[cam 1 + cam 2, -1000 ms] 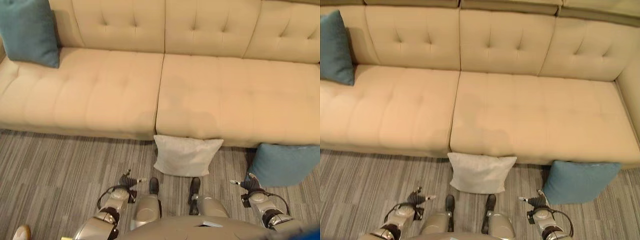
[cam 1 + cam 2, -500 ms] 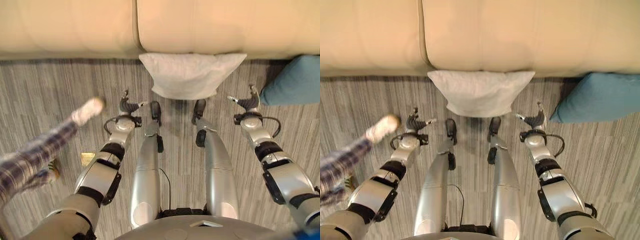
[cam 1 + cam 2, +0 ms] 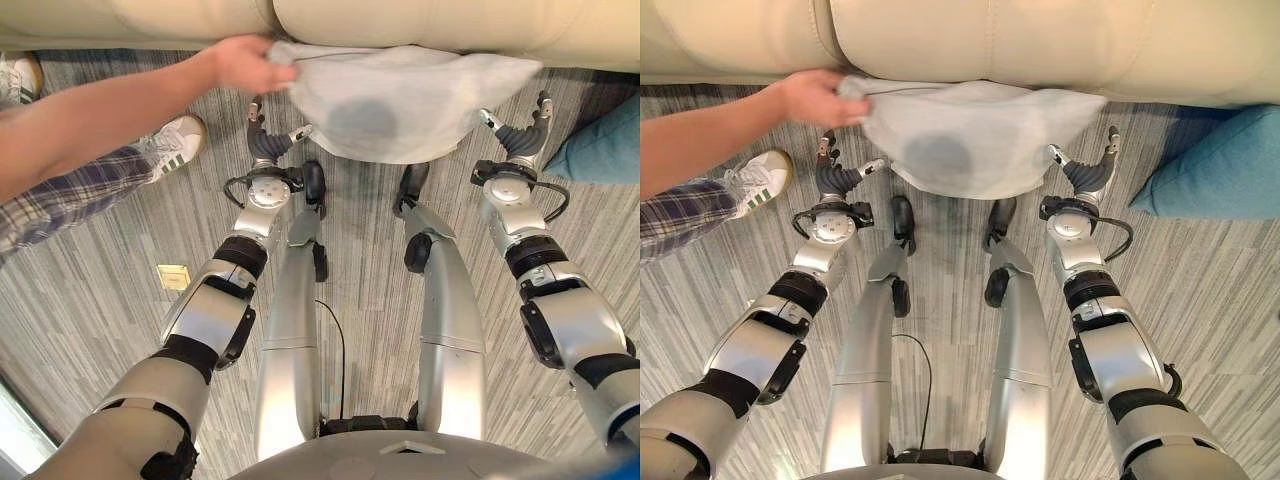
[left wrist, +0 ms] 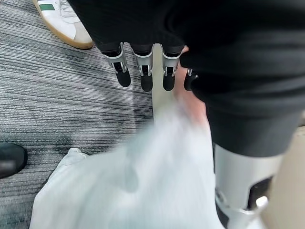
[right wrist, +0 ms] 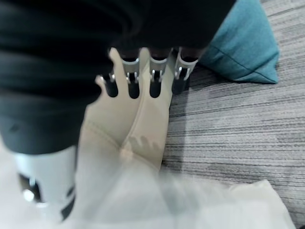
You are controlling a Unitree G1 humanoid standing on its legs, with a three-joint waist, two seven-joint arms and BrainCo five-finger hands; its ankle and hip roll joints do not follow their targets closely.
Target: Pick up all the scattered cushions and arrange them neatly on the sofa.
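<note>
White cushion on the carpet at the sofa's front edge, a person's hand gripping its corner. Left hand and right hand flank it, fingers spread, holding nothing. Risk: collision with the person's arm (reaching between). Teal cushion lies rightward; open carpet elsewhere.

Right hand reaching from upper left of frame, fingers hanging straight, spread, gripping nothing. White cushion lying blurred across bottom. Beige sofa front showing at center-left. Teal cushion resting on striped carpet, upper right.
</note>
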